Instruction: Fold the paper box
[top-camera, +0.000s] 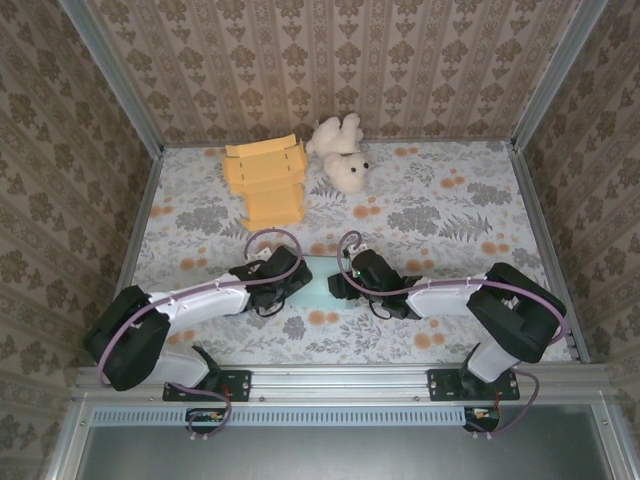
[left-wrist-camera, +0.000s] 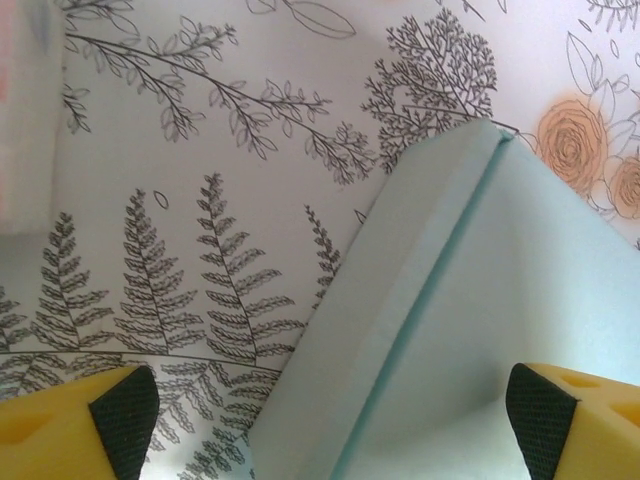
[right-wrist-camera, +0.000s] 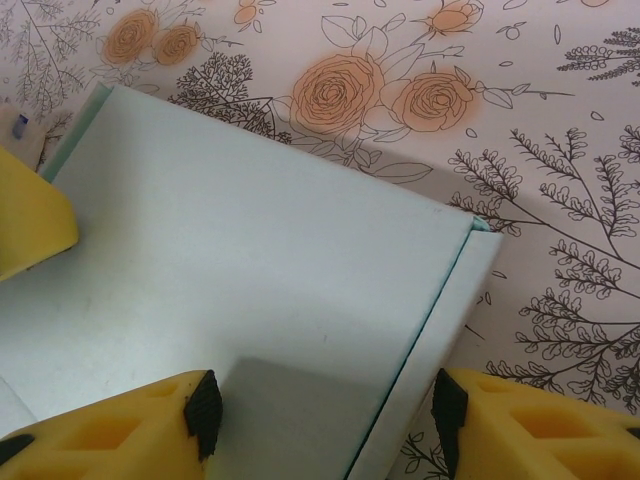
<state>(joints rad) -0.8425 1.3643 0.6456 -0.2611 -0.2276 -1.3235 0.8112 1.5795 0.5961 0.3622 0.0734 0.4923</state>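
White teddy bear (top-camera: 341, 160), floral tablecloth (top-camera: 450, 215)

Papered booth, flowered surface
Brown-and-cream patterned walls (top-camera: 330, 60) close three sides, with metal posts (top-camera: 112, 80) at the corners; the surface (top-camera: 450, 210) has a pale cover printed with ferns and orange roses.

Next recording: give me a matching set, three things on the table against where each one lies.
Things:
1. pale blue paper box
2. orange cardboard box
3. white teddy bear

Places on the table:
A. far edge, about the centre
B. near half, about the centre
C. far edge, left of centre

Pairs: 1-B, 2-C, 3-A
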